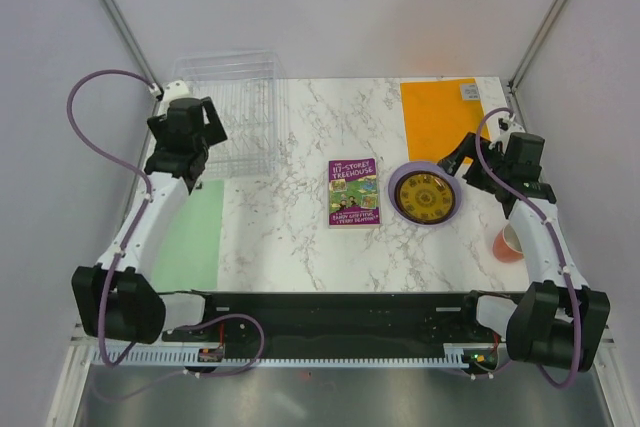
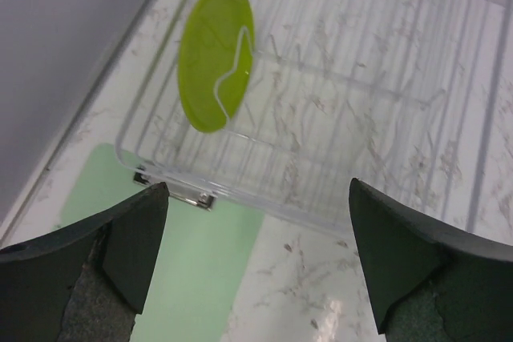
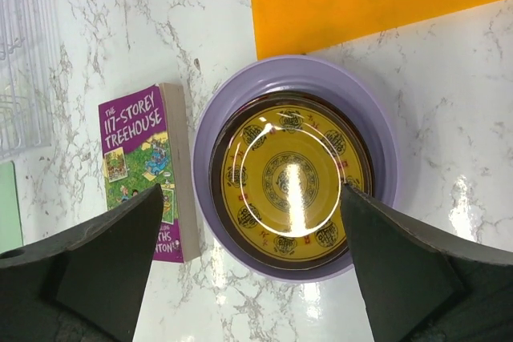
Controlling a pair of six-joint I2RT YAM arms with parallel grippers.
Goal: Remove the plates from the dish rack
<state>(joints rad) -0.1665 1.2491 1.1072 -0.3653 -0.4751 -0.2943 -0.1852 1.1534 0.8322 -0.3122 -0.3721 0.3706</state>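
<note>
The clear dish rack (image 1: 232,112) stands at the back left; it also shows in the left wrist view (image 2: 361,118). A lime green plate (image 2: 216,54) stands upright in its left end, hidden by my arm in the top view. My left gripper (image 1: 193,152) is open and empty above the rack's near edge (image 2: 256,186). The lavender plate (image 1: 400,209) lies flat on the table at the right, with the dark red plate (image 3: 218,174) and the yellow patterned plate (image 3: 290,178) stacked in it. My right gripper (image 1: 462,169) is open and empty above that stack (image 3: 250,190).
A purple book (image 1: 353,191) lies just left of the stack. An orange mat (image 1: 438,112) is at the back right, a green mat (image 1: 190,237) at the front left. An orange-pink cup (image 1: 508,242) stands near the right edge by my right arm.
</note>
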